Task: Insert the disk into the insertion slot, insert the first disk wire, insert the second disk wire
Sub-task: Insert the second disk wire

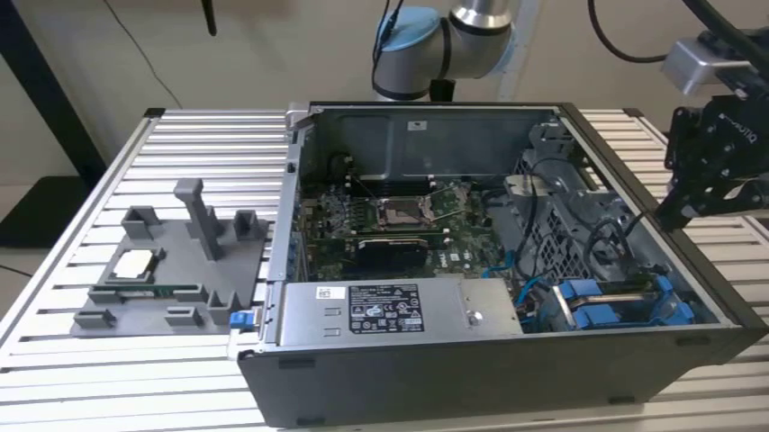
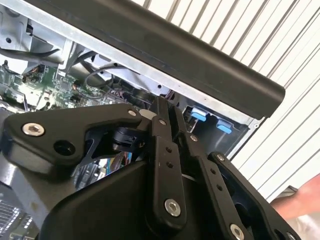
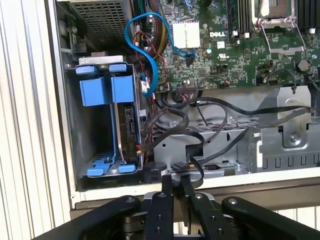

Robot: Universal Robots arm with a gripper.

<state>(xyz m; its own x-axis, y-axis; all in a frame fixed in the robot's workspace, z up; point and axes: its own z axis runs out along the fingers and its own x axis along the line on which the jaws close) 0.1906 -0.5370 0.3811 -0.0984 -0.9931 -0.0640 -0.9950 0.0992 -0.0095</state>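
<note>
Bright blue plastic marks the disk [image 1: 625,297] in the exterior view. It sits on edge in the insertion slot [image 1: 547,310], at the corner of the open case [image 1: 481,378] on the exterior view's right. The gripper [image 1: 673,216] hangs above the case wall on that same side, higher than the disk and farther back. The disk therefore lies forward of and below the fingers.

In the second wrist view the gripper [image 2: 167,107] points down past the black case rim. Its fingers [image 2: 159,125] are drawn nearly together, with only a thin gap between them.

In the first wrist view the disk [image 3: 126,125] stands in the insertion slot [image 3: 90,135], and its long axis runs from the blue handle tabs toward the wall where the gripper [image 3: 175,187] stands. The disk is off to one side of the fingertips. A black cable plug [image 3: 181,167] lies just beyond them, close to the disk's near end. I cannot tell whether the closed fingers pinch that cable. A blue cable [image 3: 145,45] loops above the slot from the green board [image 3: 225,55].
</note>
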